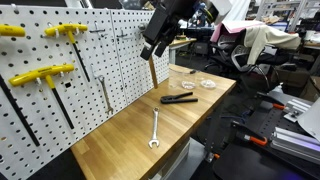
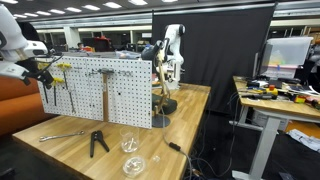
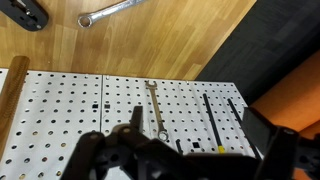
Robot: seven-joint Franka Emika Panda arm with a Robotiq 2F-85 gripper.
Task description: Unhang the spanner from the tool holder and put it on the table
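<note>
Fingers spread, empty, near spanner

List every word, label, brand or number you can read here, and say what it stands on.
No text can be read in any view.
The tool holder: plain white, no label shows.
The spanner hanging on it: any stamp is too small to read.
The monitor: its screen is too blurred to read.

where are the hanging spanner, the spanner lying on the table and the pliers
hanging spanner (image 3: 155,110), wrist view, middle of its shaft
spanner on the table (image 1: 156,129), in an exterior view, middle of its shaft
pliers (image 1: 180,98), in an exterior view, middle of the dark body
</note>
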